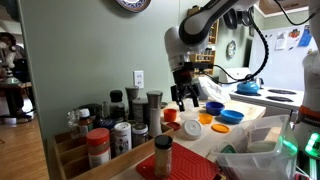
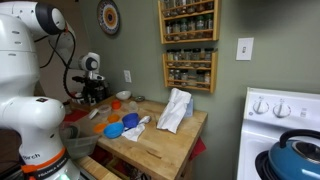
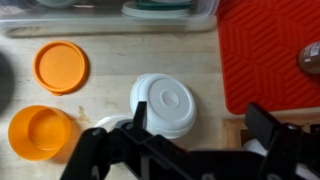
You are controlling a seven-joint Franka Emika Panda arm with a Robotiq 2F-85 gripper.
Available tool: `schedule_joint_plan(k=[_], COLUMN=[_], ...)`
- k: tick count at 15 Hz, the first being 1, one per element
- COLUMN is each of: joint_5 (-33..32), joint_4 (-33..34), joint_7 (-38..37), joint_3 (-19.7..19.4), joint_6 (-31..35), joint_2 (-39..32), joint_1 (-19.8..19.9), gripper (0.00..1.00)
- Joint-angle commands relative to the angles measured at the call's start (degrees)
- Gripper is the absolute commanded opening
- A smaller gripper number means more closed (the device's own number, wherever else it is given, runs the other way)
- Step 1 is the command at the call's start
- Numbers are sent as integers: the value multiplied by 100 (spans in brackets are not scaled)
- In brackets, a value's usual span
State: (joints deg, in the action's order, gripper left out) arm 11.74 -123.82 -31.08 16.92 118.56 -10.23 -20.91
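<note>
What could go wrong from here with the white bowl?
1. The open gripper hangs above the white bowl, which sits off-centre, near one finger; closing may shove it rather than grip it.
2. The orange cup and orange lid lie close by; a descending finger might clip them.

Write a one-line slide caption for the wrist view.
Open jaws above a white bowl on a wooden counter, orange lid and orange cup beside it, red mat opposite.
</note>
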Motion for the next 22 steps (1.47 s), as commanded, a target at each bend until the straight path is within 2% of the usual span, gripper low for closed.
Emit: schedule_joint_plan(k=[1, 5, 10, 13, 18, 22], joint_5=[-131, -212, -677, -835, -879, -1108], joint_4=[-331, -657, -759, -783, -927, -1092], joint_7=[-823, -1669, -2737, -3143, -3665, -4008], joint_3=[31, 59, 56, 50, 6, -46], joint_6=[535, 778, 737, 930, 1724, 1635], joint_2=[96, 128, 31, -57, -230, -230], joint_1=[-217, -355, -466, -457, -459, -487], gripper=[100, 100, 100, 100, 100, 100])
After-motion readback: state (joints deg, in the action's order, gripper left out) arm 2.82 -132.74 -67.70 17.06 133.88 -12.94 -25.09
